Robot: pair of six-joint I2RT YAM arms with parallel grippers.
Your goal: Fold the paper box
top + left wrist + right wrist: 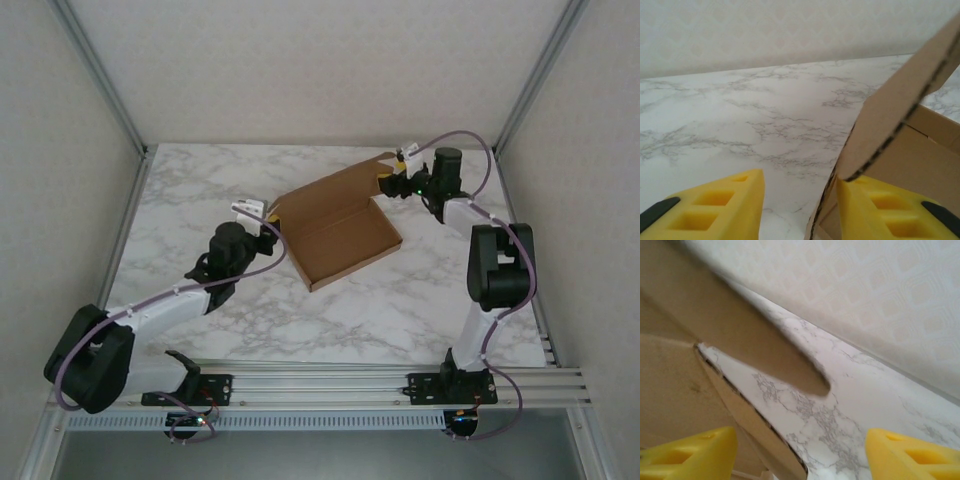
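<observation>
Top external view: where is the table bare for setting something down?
Free: the far left corner of the table, between the left wall and the paper box; the near strip between the box and the base rail. Crowded: the box's left corner, by the left end effector, and its far right flap, by the right end effector.

Top view: high on the near side of the paper box, looking down. Wrist views: close at its left and far-right sides. All share it.

left gripper — jaws apart | paper box — flap perhaps touching gripper
</observation>
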